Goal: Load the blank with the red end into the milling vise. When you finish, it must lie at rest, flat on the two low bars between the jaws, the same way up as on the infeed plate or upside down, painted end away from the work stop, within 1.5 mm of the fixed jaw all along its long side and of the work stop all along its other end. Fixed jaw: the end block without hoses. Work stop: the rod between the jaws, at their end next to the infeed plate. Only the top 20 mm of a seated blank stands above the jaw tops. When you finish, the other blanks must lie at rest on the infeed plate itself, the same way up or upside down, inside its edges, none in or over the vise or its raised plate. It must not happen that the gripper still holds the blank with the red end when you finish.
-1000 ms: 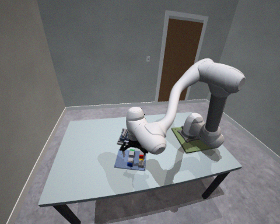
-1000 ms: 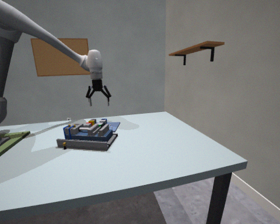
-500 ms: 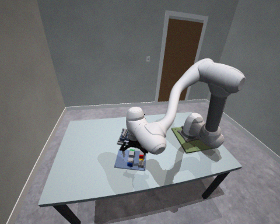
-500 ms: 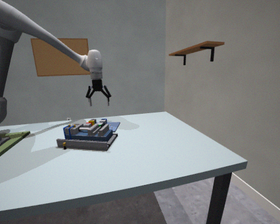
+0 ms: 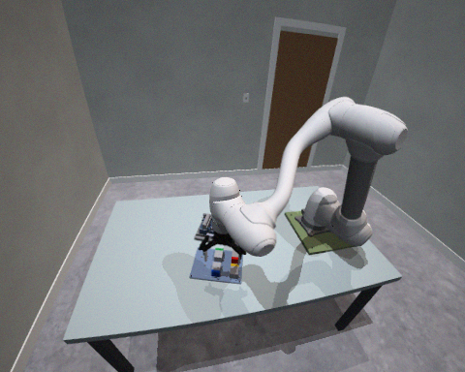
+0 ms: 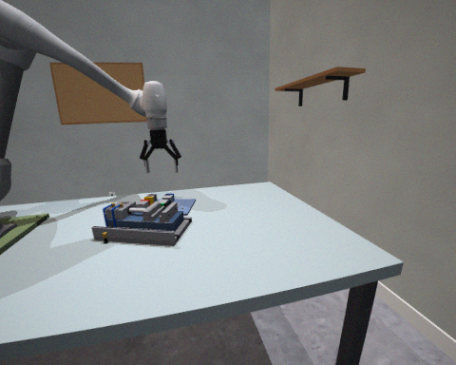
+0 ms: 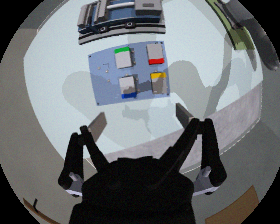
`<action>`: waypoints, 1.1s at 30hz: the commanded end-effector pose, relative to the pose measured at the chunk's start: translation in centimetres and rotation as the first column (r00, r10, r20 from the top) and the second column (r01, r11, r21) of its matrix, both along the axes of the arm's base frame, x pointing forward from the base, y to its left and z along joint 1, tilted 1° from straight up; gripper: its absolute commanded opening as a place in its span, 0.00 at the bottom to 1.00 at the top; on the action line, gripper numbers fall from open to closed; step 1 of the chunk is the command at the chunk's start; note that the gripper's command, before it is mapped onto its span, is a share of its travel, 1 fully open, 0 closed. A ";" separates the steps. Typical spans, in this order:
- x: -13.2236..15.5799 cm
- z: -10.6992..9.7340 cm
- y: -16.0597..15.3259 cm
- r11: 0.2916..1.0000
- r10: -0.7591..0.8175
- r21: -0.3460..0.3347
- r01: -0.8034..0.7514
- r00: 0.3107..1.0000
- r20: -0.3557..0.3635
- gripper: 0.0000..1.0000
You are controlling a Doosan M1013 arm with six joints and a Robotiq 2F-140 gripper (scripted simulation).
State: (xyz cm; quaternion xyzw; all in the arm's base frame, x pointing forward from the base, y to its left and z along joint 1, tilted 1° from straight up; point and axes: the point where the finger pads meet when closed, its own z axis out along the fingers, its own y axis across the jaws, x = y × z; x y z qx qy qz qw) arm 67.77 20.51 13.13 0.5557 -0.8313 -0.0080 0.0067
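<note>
The grey blank with the red end (image 7: 155, 52) (image 5: 234, 260) lies on the blue infeed plate (image 7: 103, 94) (image 5: 200, 271) (image 6: 189, 204). In the wrist view it is at the plate's upper right, red end toward the yellow-ended blank. My gripper (image 6: 162, 170) (image 7: 141, 113) is wide open and empty, high above the table. The vise (image 6: 146, 220) (image 7: 111, 21) (image 5: 205, 226) stands beside the infeed plate. Its fixed jaw (image 6: 169, 212) is at the end away from the blue hoses. No blank is visible between the jaws; the work stop and low bars are not clear.
On the infeed plate also lie the green-ended blank (image 7: 124, 59), the blue-ended blank (image 7: 127, 84) and the yellow-ended blank (image 7: 158, 85), with small pins at its left in the wrist view. The vise's raised plate (image 6: 137, 234) borders it. The arm's green base plate (image 5: 319, 244) is at the right.
</note>
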 end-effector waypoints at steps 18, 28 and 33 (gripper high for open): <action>-1.0 4.1 -1.9 1.000 0.000 0.000 0.000 1.000 0.000 1.00; -1.5 6.1 -2.8 1.000 0.000 0.000 0.000 1.000 0.000 1.00; -1.8 7.5 -3.5 1.000 0.000 0.000 0.000 1.000 0.000 1.00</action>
